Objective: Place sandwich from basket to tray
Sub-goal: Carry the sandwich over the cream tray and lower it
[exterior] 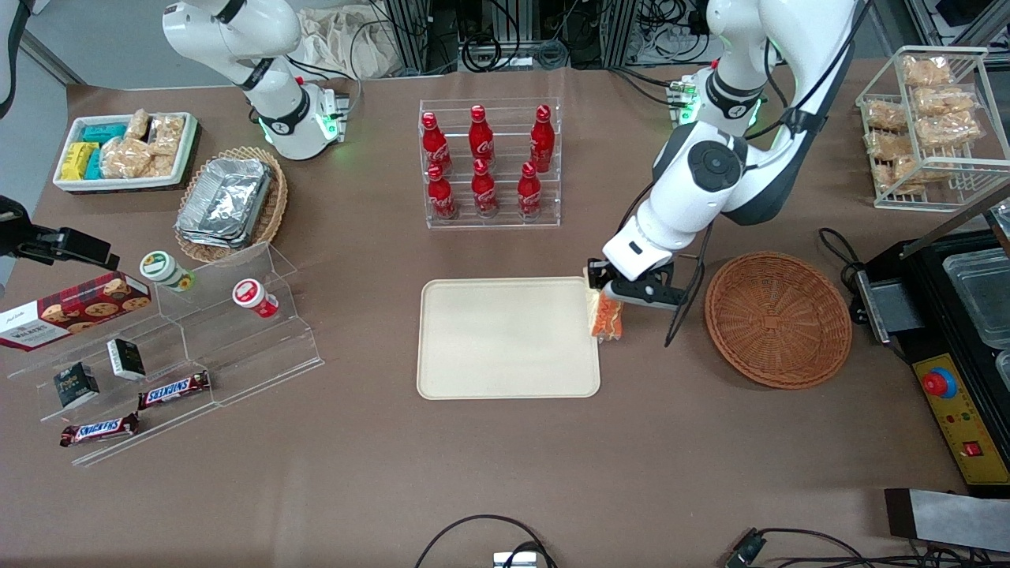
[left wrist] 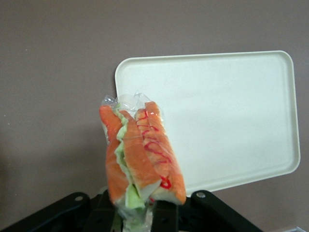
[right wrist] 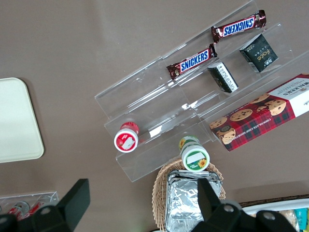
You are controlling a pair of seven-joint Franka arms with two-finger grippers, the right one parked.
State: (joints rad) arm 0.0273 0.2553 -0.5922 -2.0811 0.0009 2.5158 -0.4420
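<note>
1. Sandwich (exterior: 607, 314) out of basket (exterior: 778, 319), hanging at tray (exterior: 508, 337) edge nearest basket.
2. Gripper (exterior: 611, 298) clamped on it from above; contact prob. at wrapped end, hard to see.
3. Step: carry, mid-transfer.
4. Next: shift over tray centre, lower, let go.

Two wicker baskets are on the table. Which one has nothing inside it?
The round reddish-brown basket beside the gripper, which holds the sandwich at the tray edge. The lighter oval basket holds foil containers.

The sandwich (left wrist: 142, 154) hides the fingers' tips (left wrist: 161, 215) — its lower end runs off-frame.
</note>
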